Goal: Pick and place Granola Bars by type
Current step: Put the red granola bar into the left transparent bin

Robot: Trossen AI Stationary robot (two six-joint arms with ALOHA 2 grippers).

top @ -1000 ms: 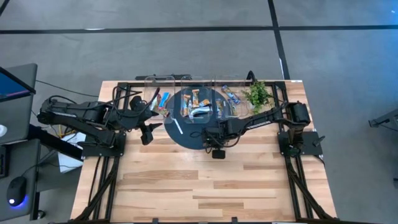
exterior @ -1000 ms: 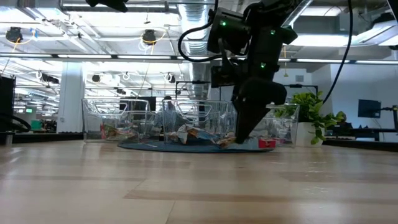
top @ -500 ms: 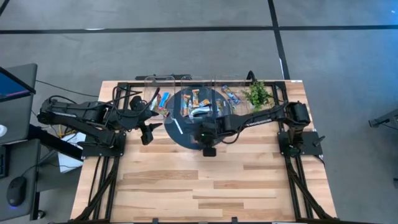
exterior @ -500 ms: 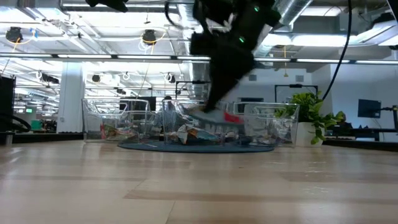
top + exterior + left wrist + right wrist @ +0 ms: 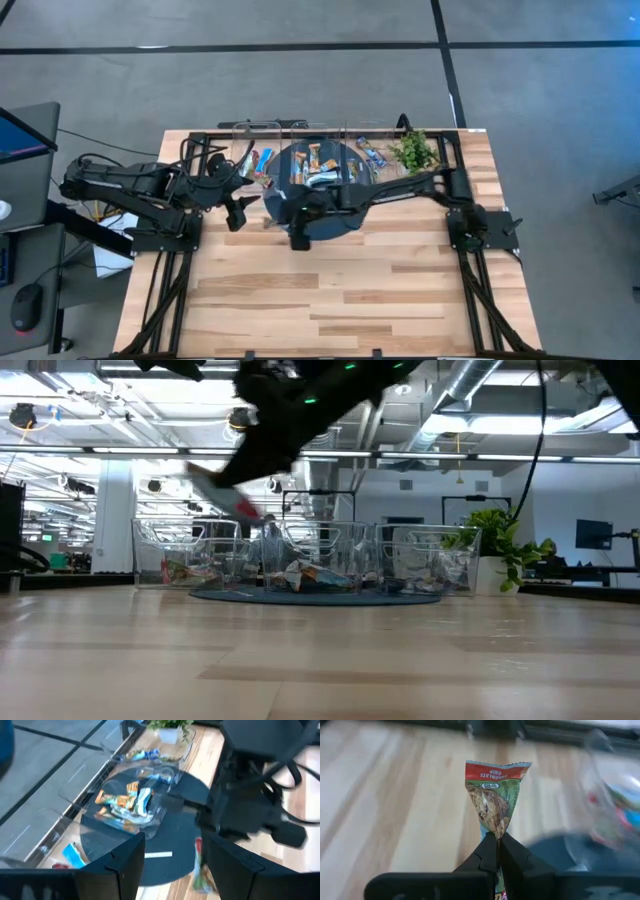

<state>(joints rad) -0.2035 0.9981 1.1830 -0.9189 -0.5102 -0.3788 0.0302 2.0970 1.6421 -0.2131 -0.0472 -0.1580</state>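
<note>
Above the round dark mat, near its left edge: right gripper pinched tight on a red-topped granola bar. Left of the mat: left gripper waiting, fingers parted, nothing held.

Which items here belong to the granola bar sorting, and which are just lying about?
Job: chocolate chip granola bar in right gripper, fingers shut; piled granola bars; clear bins; left gripper, idle at table's left.
Lying about: plant; white stick.
</note>
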